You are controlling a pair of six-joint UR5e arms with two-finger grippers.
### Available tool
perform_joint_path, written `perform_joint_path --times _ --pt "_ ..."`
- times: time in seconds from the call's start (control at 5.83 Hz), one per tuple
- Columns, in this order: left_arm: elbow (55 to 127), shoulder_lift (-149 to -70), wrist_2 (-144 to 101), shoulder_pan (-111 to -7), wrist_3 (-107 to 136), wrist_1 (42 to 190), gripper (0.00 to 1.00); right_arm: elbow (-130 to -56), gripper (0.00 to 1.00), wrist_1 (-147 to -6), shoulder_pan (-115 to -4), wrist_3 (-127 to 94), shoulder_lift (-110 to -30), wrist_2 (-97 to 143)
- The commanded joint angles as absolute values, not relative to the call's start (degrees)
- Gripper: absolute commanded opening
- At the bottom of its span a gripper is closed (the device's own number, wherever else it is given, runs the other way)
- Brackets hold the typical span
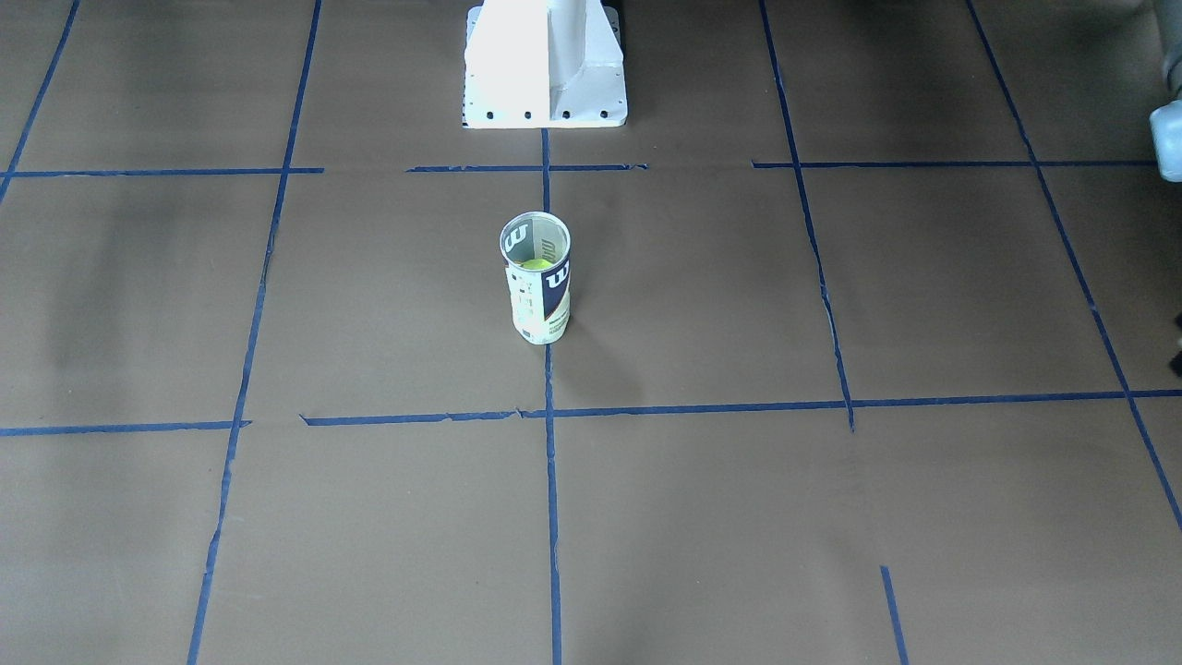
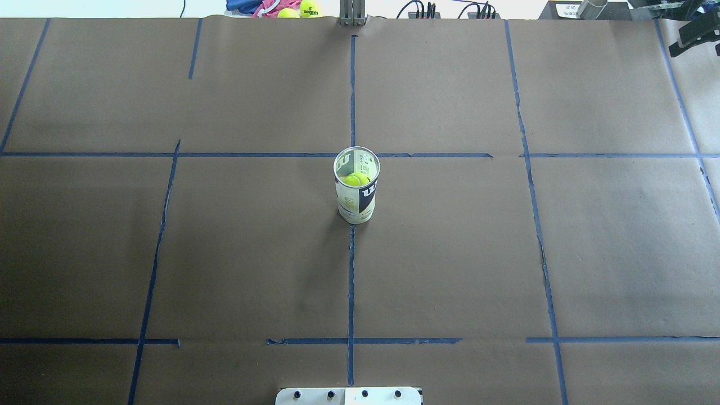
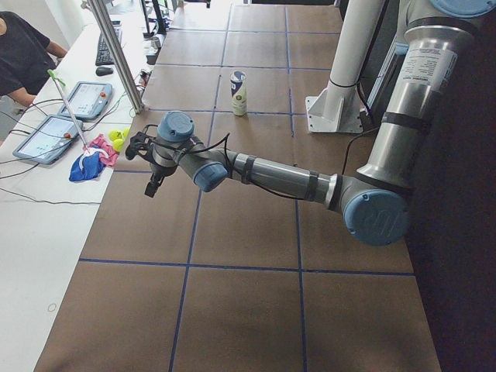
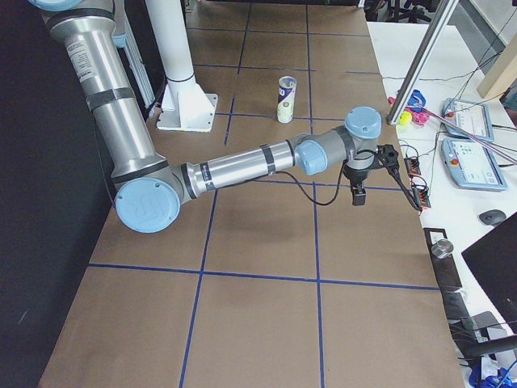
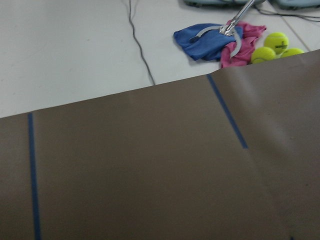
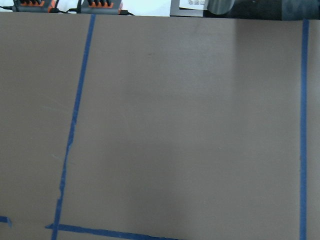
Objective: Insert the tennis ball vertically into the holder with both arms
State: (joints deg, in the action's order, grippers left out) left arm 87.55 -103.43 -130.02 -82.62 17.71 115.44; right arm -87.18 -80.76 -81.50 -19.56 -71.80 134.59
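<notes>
tennis ball (image 2: 355,180) sits inside upright holder (image 2: 356,198), 12 o'clock from base (image 2: 349,396), mid-worktop (image 2: 450,253) | insertion looks complete | left pincer (image 3: 153,184), right pincer (image 4: 358,194) well apart from holder, both wide open

Brown table (image 2: 450,253), blue cloth (image 5: 197,44), pink cloth (image 5: 239,51)

You see only the top of the ball (image 2: 355,180) through the can's (image 2: 358,198) open rim. The label hides the rest, and the ball's print is too small to read. The left pincer (image 3: 152,186) and right pincer (image 4: 358,194) are wide open. The pedestal (image 1: 545,65) is cut off at the picture's top edge.
</notes>
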Motion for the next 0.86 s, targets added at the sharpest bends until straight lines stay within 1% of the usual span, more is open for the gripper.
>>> perform_joint_path --times 0.0,0.17,0.34,0.51,0.69 --pt "87.97 -102.66 -130.95 -87.78 -0.80 97.75 0.99 -86.75 1.00 -80.51 -82.88 -18.37 -77.22 134.65" --pt "88.07 -102.22 -131.31 -90.85 -5.23 89.73 1.00 -86.66 1.00 -80.86 -83.32 -18.37 -80.74 134.47" --pt "88.50 -102.30 -136.27 -94.62 -5.53 79.12 1.00 -87.10 1.00 -80.95 -84.19 -12.45 -83.99 135.08" --pt "89.03 -99.52 -136.06 -94.57 -7.02 77.27 1.00 -86.75 1.00 -83.56 -84.63 -7.35 -85.07 135.09" --pt "89.29 -95.49 -135.62 -94.48 -9.38 77.26 1.00 -87.44 1.00 -90.20 -85.86 -1.99 -84.82 135.00"
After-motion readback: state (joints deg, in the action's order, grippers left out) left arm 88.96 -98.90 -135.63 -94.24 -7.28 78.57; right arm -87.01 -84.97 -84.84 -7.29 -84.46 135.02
